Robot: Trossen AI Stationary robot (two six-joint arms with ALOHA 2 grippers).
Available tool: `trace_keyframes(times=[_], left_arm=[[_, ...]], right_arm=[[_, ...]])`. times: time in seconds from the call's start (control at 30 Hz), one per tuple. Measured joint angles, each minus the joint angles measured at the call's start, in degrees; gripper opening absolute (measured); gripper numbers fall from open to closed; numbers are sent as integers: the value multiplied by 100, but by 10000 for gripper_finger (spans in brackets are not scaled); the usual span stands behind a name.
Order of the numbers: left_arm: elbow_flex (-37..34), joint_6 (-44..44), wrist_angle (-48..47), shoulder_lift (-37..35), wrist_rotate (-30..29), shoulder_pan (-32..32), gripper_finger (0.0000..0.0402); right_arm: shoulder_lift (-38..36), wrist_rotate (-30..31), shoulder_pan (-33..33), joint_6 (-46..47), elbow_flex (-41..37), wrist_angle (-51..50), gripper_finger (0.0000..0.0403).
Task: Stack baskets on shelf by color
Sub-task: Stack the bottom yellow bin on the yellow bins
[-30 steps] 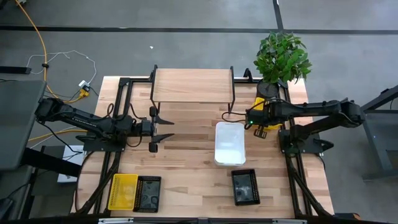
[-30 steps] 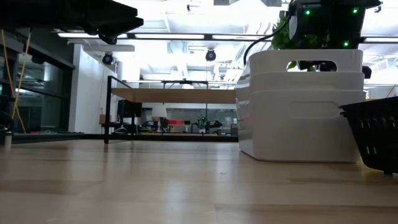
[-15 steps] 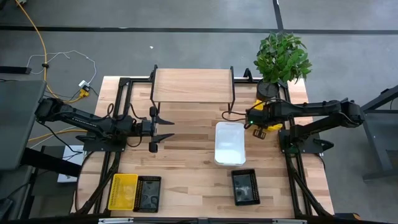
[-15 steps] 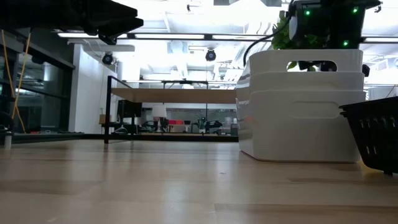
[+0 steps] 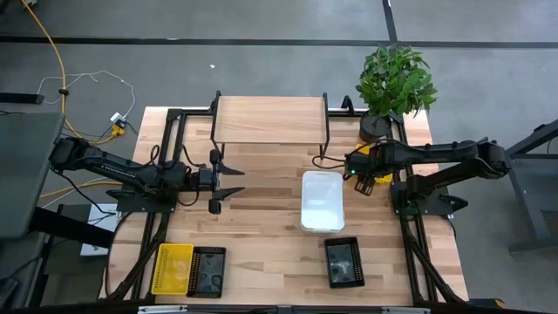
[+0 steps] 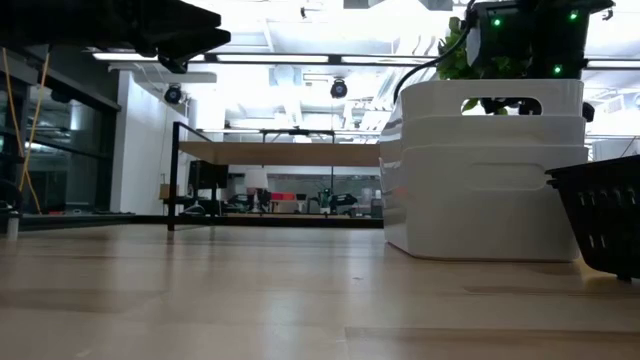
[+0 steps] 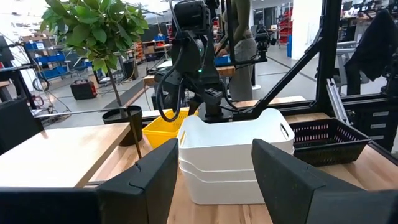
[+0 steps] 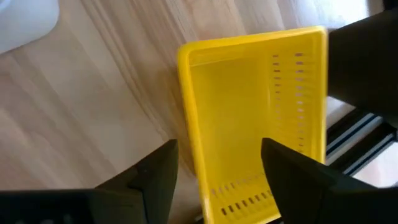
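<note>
Grey concrete floor surrounds a light wooden tabletop (image 5: 261, 218) seen from above, with a leafy green potted plant (image 5: 394, 80) at its far right corner. At the far edge stands the low shelf (image 5: 270, 119), a pale wood top on thin black legs, with nothing on it.

I count six baskets in plain sight. Two solid white plastic bins (image 5: 321, 200), nested one in the other, sit near the middle. One yellow grid-walled basket (image 5: 173, 268) and one black grid-walled basket (image 5: 207, 271) lie side by side at the near left. A second black grid-walled basket (image 5: 343, 262) sits just in front of the white pair. A second yellow basket (image 8: 255, 118) lies beneath my right claw (image 5: 356, 169), just right of the white bins; my fingers (image 8: 152, 180) stand spread apart above it, gripping nothing.

My left claw (image 5: 228, 178) hovers left of centre, its fingers apart and empty, facing the white bins.
</note>
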Motion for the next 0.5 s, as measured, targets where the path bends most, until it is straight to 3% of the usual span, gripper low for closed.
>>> trace_keyframes(times=[0.33, 0.5], left_arm=[[0, -129, -41, 0, 0, 0, 193], [0, -135, -43, 0, 0, -1, 193]], right_arm=[[-390, 67, 587, 472, 0, 263, 224], [-1150, 651, 1362, 838, 0, 890, 224]])
